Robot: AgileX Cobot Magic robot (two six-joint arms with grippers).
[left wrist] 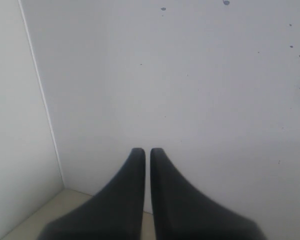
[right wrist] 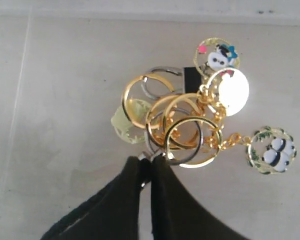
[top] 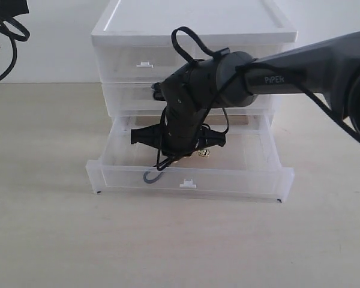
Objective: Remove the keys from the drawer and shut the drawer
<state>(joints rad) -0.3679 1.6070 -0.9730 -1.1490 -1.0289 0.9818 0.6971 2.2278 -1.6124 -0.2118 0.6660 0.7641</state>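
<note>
The keys [right wrist: 182, 125] are a bunch of gold rings with round panda charms, lying on the floor of the drawer [top: 228, 180]. This is the lowest, full-width translucent tier, and it stands pulled out. My right gripper [right wrist: 150, 161] reaches down into it and is shut on a silver ring at the edge of the bunch. In the exterior view the right gripper [top: 179, 155] hides most of the keys [top: 203, 153]; a grey strap loop [top: 151, 177] shows near the drawer's front wall. My left gripper [left wrist: 147, 151] is shut on nothing and faces a white wall.
The white four-drawer unit [top: 192, 36] stands at the back, its upper tiers pushed in. The right arm [top: 312, 72] crosses in front of the middle tier. Black cables of the left arm [top: 3, 36] hang at the far left. Beige tabletop [top: 168, 240] lies before the drawer.
</note>
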